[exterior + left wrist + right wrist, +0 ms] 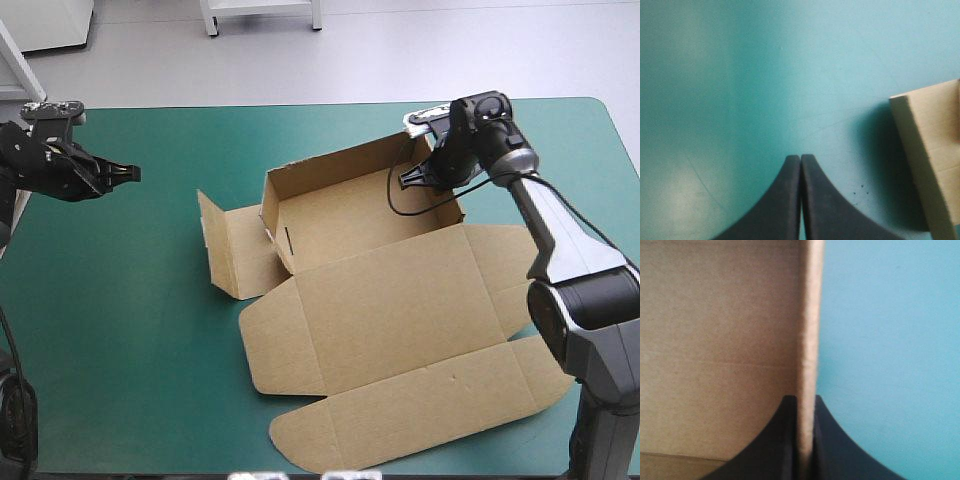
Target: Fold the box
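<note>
Pinching a raised wall [810,315] of the box [400,310], the right gripper [806,399] could drag it all askew; the left gripper [800,157], closed tight and empty, braces nothing.

The teal-green cover [120,330] lies flat and unwrinkled, marked with faint curved scuff lines and tiny dark specks.

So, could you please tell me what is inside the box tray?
Nothing loose: the box tray shows bare board. The right gripper pinches its right wall, hiding that corner.
</note>
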You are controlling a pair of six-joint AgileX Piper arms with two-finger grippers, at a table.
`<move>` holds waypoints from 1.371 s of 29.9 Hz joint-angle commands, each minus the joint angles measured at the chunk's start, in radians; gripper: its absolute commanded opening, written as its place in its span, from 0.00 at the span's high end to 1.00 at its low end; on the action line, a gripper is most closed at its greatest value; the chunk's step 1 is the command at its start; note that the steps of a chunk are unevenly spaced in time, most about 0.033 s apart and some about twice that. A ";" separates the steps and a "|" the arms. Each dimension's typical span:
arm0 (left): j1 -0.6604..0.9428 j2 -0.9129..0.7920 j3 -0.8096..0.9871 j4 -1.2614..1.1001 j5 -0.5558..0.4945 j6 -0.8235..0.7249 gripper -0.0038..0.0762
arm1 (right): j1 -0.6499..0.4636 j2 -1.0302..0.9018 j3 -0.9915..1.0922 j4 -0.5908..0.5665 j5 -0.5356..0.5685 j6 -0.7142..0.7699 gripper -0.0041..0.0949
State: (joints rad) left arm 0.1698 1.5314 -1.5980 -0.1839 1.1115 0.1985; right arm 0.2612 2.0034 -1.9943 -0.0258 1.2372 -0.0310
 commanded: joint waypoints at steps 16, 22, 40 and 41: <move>0.004 0.106 -0.034 -0.134 -0.095 0.061 0.96 | -0.237 -0.352 -0.042 0.210 0.009 -0.083 0.97; 0.036 0.172 -0.034 -0.209 -0.100 0.094 0.96 | -0.323 -0.418 -0.042 0.356 0.009 -0.121 0.97; 0.092 0.212 -0.034 -0.800 0.041 0.348 0.96 | -0.341 -0.427 -0.042 0.719 -0.028 -0.246 0.97; 0.091 0.212 -0.034 -0.840 0.059 0.368 0.96 | -0.339 -0.423 -0.042 0.719 -0.030 -0.246 0.97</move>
State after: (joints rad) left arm 0.2648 1.7910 -1.5980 -0.8502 1.1335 0.5199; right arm -0.0736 1.6183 -2.0047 0.6228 1.2450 -0.2727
